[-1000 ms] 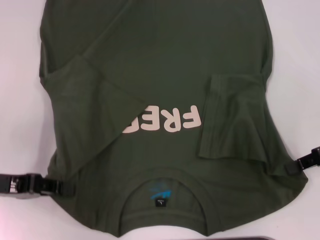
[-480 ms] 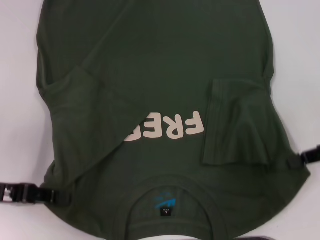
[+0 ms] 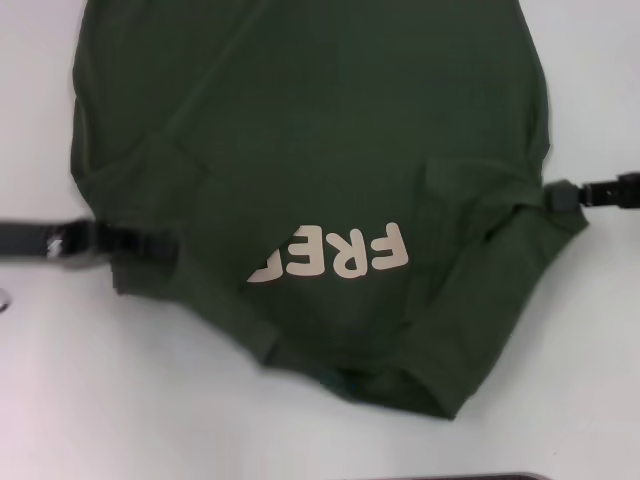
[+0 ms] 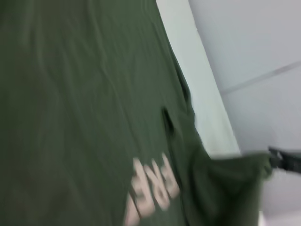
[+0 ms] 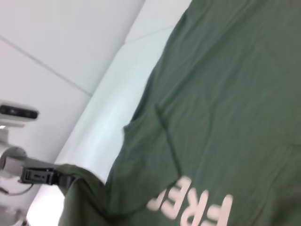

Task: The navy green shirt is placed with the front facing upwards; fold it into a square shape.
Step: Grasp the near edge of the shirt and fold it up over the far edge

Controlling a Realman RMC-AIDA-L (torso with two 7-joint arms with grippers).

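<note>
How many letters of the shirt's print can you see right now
4: F, R, E and part of another E of the cream lettering on the navy green shirt, mid-chest. A fold covers anything beyond.

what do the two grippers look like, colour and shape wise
Both are black and slim. The left gripper sits on a long blocky black bar with a pale marking near its outer end. The right gripper shows a boxy tip on a thinner black bar.

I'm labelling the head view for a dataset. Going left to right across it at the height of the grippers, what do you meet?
Left gripper at the shirt's edge → dark olive-green cotton T-shirt → cream "FREE" lettering on its chest → folded-in sleeve → right gripper at the opposite edge, all on the white table.
</note>
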